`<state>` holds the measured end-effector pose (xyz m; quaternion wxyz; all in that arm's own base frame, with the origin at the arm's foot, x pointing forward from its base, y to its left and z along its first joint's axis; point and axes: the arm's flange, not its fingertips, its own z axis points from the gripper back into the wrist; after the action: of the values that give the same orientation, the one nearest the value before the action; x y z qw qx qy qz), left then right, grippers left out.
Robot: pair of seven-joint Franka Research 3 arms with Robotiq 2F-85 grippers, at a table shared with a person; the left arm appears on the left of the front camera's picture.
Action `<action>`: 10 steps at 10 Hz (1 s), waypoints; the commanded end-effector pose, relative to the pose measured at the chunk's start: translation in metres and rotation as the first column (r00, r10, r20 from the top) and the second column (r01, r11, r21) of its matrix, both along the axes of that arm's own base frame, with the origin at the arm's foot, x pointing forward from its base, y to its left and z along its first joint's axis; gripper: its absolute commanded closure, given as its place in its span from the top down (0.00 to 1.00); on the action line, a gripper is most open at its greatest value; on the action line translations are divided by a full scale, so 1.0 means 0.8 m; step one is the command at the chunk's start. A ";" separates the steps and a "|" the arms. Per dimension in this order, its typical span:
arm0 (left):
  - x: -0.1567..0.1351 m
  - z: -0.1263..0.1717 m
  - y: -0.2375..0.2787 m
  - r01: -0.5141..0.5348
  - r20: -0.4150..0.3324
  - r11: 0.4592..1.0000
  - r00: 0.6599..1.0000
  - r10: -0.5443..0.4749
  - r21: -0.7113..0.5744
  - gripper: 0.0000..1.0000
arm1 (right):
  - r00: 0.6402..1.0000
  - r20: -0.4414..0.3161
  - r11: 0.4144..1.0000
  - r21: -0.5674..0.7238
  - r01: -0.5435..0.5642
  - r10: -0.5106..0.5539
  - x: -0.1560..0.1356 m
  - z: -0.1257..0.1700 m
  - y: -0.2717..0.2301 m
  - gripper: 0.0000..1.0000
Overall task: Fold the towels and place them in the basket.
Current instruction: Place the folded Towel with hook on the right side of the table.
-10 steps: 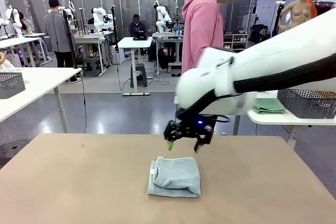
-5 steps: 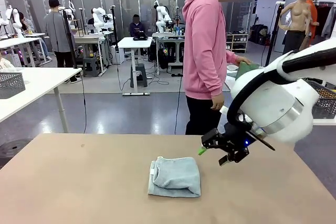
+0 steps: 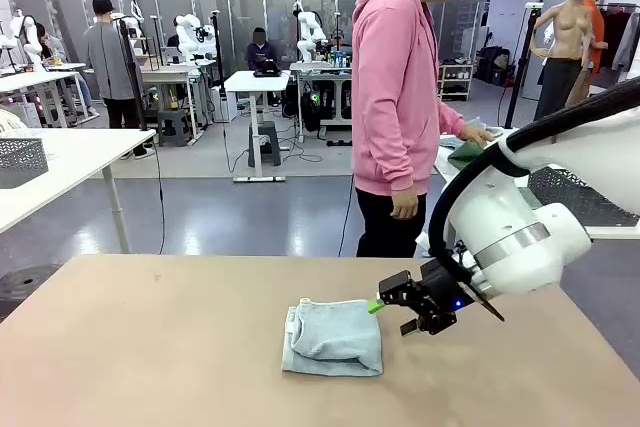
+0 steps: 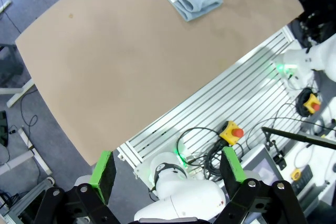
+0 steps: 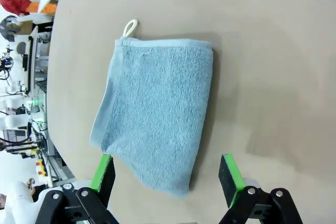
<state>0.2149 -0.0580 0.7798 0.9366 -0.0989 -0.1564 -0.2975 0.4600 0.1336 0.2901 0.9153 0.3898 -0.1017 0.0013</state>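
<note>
While I watch through the front camera, the tan table (image 3: 150, 347) spans the whole foreground. A person in a pink hoodie (image 3: 395, 77) stands at its far side, turned toward a side table on the right with one hand (image 3: 478, 133) on a green cloth (image 3: 465, 154). My right arm (image 3: 520, 227) comes in from the right and partly covers a dark mesh basket (image 3: 585, 197) on that side table. One folded grey-blue towel (image 3: 333, 337) lies flat near the middle of my table. My right gripper (image 3: 392, 317) hovers low just beside the towel's right edge, its jaws spread wide with nothing in them. My left gripper (image 4: 167, 161) hangs high over the robot's base, well apart from the towel, also wide and empty. A small white loop (image 5: 128, 26) sticks out from one corner of the towel.
</note>
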 end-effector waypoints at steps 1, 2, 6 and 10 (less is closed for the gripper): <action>-0.001 0.000 0.001 0.004 0.001 1.000 1.000 -0.004 0.014 1.00 | 1.000 0.013 0.997 0.072 0.009 -0.010 0.015 -0.018 0.005 1.00; -0.001 0.000 0.001 0.004 0.001 1.000 1.000 -0.004 0.014 1.00 | 1.000 -0.012 0.996 0.084 0.026 -0.025 0.021 -0.025 0.009 1.00; -0.001 0.000 0.001 0.004 0.001 1.000 1.000 -0.004 0.014 1.00 | 0.995 -0.083 0.993 0.101 0.067 -0.058 0.039 -0.042 0.028 1.00; -0.001 0.000 0.001 0.004 0.001 1.000 1.000 -0.004 0.014 1.00 | 0.991 -0.117 0.988 0.133 0.075 -0.060 0.050 -0.046 0.048 0.50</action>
<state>0.2150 -0.0581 0.7798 0.9366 -0.0989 -0.1563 -0.2975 0.4944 0.1629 0.2561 0.8967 0.4351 -0.0673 -0.0449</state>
